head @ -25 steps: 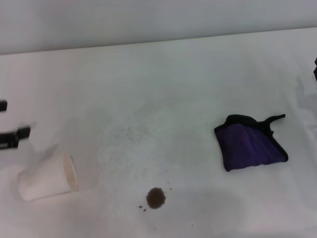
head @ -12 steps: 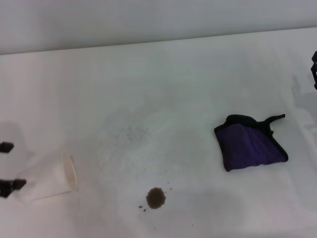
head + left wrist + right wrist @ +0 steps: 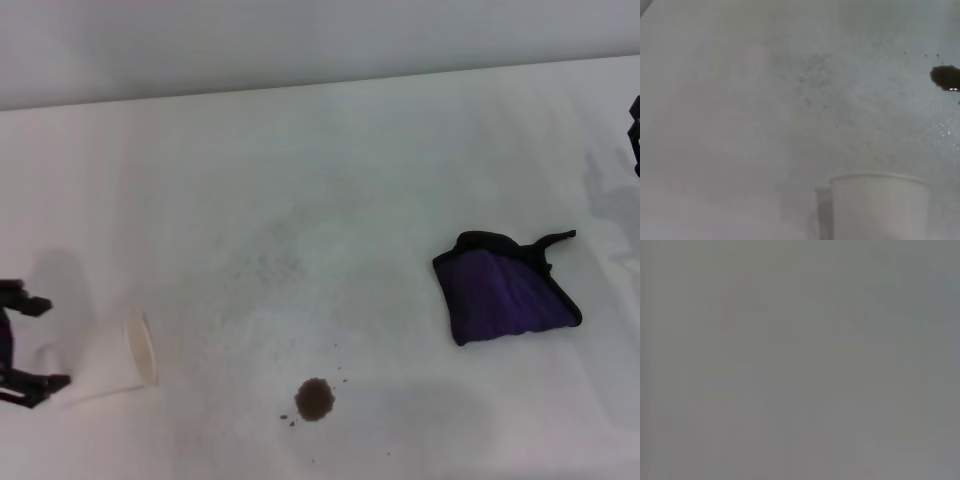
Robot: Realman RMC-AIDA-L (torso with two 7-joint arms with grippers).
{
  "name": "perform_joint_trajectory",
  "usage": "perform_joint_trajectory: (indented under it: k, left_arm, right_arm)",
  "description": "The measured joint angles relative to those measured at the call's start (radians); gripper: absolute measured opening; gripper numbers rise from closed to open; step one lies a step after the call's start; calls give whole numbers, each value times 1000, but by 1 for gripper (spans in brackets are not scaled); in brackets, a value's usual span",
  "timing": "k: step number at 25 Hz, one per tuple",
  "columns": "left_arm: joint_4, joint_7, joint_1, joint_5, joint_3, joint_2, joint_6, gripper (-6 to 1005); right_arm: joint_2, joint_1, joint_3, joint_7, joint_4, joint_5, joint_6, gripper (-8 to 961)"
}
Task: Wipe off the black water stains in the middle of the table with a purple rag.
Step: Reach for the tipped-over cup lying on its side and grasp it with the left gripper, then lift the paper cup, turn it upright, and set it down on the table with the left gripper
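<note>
The black water stain (image 3: 315, 399) is a small dark blot with tiny specks on the white table (image 3: 330, 150), near the front middle. It also shows in the left wrist view (image 3: 946, 77). The purple rag (image 3: 505, 295) lies flat on the right with its black tail pointing back right. My left gripper (image 3: 33, 342) is at the left edge, open, with its fingers on either side of the closed end of a tipped paper cup (image 3: 115, 358). Only a sliver of my right gripper (image 3: 635, 135) shows at the far right edge, well behind the rag.
The white paper cup lies on its side at the front left, mouth toward the stain; it also shows in the left wrist view (image 3: 880, 207). Faint grey speckling (image 3: 270, 265) marks the table's middle. The right wrist view shows only blank grey.
My left gripper has moved toward the table's front, down beside the cup, and its fingers have stayed wide open. The rag, stain and cup have not moved.
</note>
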Motion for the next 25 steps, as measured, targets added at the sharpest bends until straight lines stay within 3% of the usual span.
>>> perform_joint_trajectory:
  k: [6, 21, 25]
  left_arm:
    - [-84, 5, -11, -10, 54, -1, 45, 892]
    - [-290, 62, -80, -42, 58, -1, 158, 888]
    - [-295, 62, -85, -51, 57, -1, 161, 837]
  right_arm:
    - [0, -10, -10, -2, 0, 0, 34, 411]
    - [-2, -30, -10, -3, -1, 0, 67, 411]
    - [-2, -28, -9, -3, -4, 0, 68, 412]
